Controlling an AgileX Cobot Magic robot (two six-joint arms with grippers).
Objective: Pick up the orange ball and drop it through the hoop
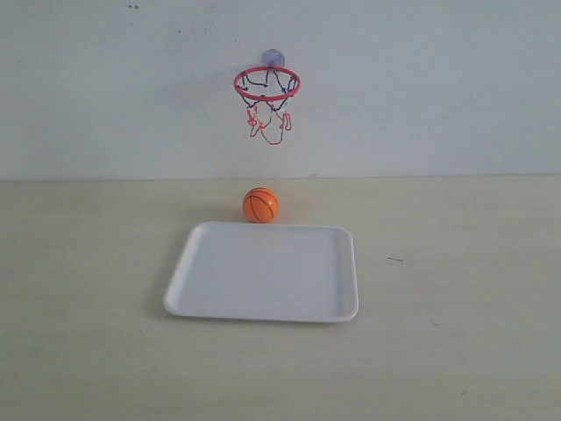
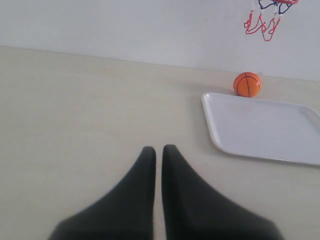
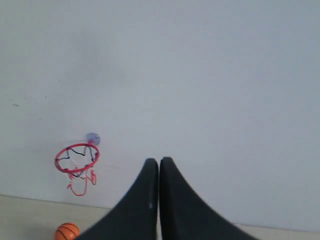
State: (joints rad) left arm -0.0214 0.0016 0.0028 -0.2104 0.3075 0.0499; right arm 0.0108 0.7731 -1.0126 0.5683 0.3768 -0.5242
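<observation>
The orange ball [image 1: 260, 204] rests on the table just behind the far rim of a white tray [image 1: 263, 303], under the hoop [image 1: 266, 84], which is stuck to the wall by a suction cup. Neither arm appears in the exterior view. In the left wrist view the ball [image 2: 247, 84] sits far ahead, beside the tray's corner [image 2: 212, 107], and my left gripper [image 2: 158, 149] is shut and holds nothing. In the right wrist view my right gripper [image 3: 159, 161] is shut and empty, facing the wall, with the hoop [image 3: 77, 159] and ball [image 3: 66, 232] off to one side.
A pale wooden table [image 1: 456, 289] runs back to a plain white wall [image 1: 421, 88]. The net [image 2: 262, 22] hangs at the edge of the left wrist view. A small dark mark [image 1: 395, 259] lies on the table right of the tray.
</observation>
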